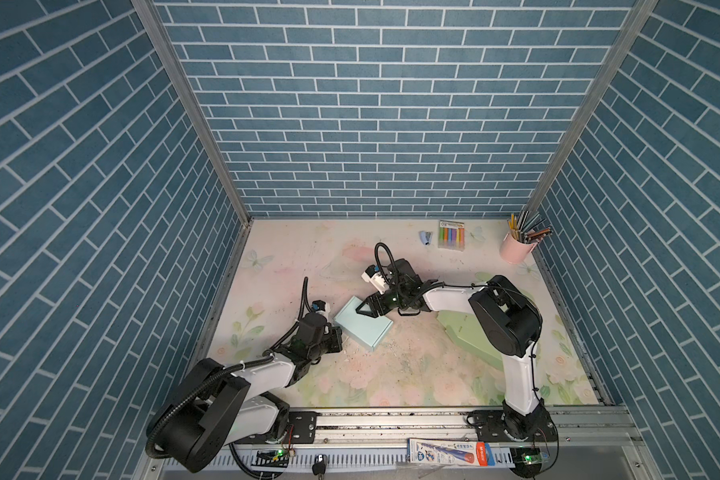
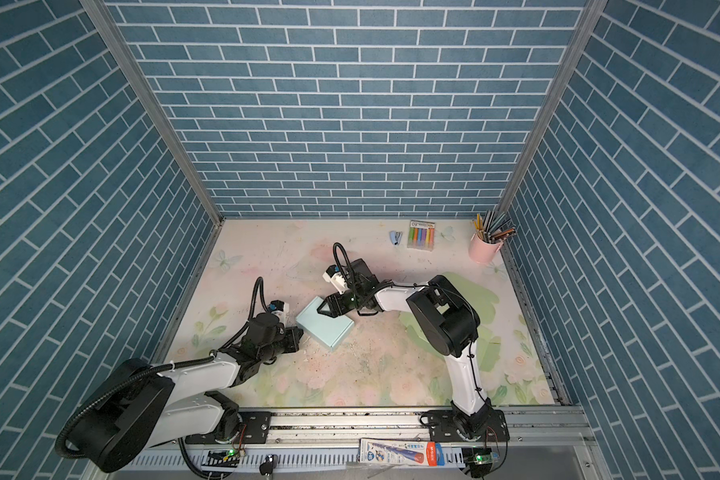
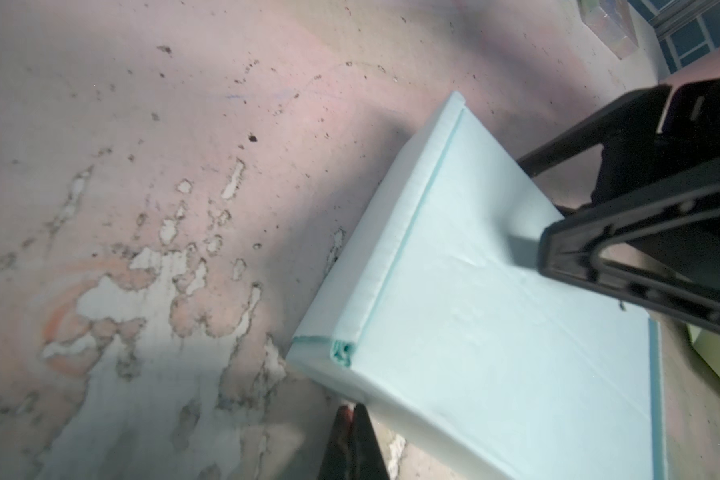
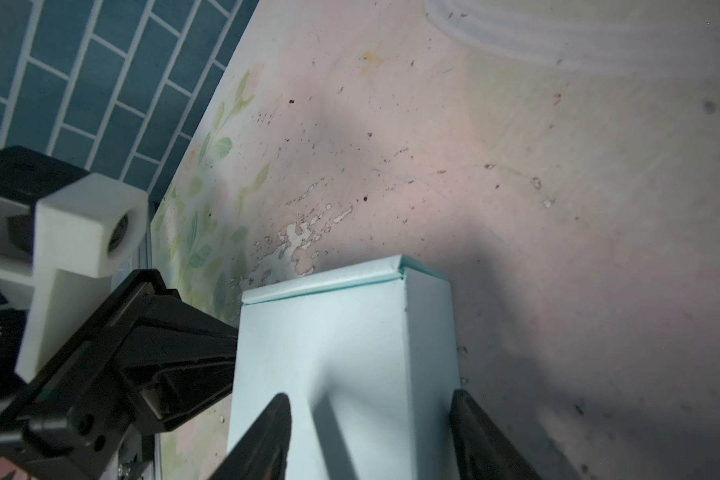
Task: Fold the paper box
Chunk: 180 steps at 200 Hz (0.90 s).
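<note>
The paper box (image 1: 362,328) lies flat on the tabletop (image 1: 391,374). It is pale blue, its lid is down, and the seam along its edge looks tucked in the left wrist view (image 3: 495,332).

The right gripper (image 4: 371,395) hangs over the box's lid. Its fingers (image 4: 267,436) are spread, one above the lid panel and the other at the box's side edge. I cannot tell whether either touches the paper.

The left gripper (image 3: 352,411) sits just beside the box's near corner. Its fingers are pressed together and hold nothing.

A flat green sheet (image 1: 466,332) lies well apart from the box, partly under the right arm. Farther from the box, toward the back wall, are a stapler (image 1: 425,237), a marker pack (image 1: 451,235) and a pink pencil cup (image 1: 514,249).

The folding looks all but done, and the step in hand seems to be seating or letting go of the lid. Next, the right fingers should lift straight up off the box, since so light a box will probably slide or spring open if dragged. The left gripper could brace the corner.
</note>
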Motion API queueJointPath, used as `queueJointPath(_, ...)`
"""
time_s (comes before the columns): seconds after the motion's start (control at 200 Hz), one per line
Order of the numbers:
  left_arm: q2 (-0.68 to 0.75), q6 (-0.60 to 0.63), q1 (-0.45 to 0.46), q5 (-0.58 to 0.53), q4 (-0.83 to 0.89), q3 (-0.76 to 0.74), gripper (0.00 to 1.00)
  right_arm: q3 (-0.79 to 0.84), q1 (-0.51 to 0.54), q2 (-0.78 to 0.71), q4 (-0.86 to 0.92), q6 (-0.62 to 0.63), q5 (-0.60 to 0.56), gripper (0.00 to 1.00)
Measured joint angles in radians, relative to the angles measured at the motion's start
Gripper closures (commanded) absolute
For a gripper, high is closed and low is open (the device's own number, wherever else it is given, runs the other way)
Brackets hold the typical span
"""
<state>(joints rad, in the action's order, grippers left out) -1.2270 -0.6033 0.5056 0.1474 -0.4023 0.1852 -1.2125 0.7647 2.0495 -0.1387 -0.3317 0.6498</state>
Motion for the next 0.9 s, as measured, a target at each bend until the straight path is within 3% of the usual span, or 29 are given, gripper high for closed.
queueJointPath(0.155,0.056,-0.008,0.031,0.007,0.01,-0.032,1.0,0.024,-0.017,-0.052,0.035,0.0,-0.031,0.17)
queueJointPath(0.32,0.198,-0.014,0.058,-0.008,0.097,-0.034,0.74,0.119,-0.011,-0.241,0.075,0.0,-0.145,0.16)
queueJointPath(0.515,0.347,0.011,0.058,-0.035,0.247,0.012,0.49,0.328,0.086,-0.482,0.047,-0.044,-0.279,0.17)
queueJointPath(0.72,0.288,0.069,-0.021,0.03,0.288,0.164,0.34,0.57,0.248,-0.623,-0.032,-0.221,-0.34,0.16)
queueJointPath(0.9,0.177,0.132,-0.055,0.027,0.295,0.284,0.28,0.621,0.311,-0.64,-0.108,-0.333,-0.377,0.14)
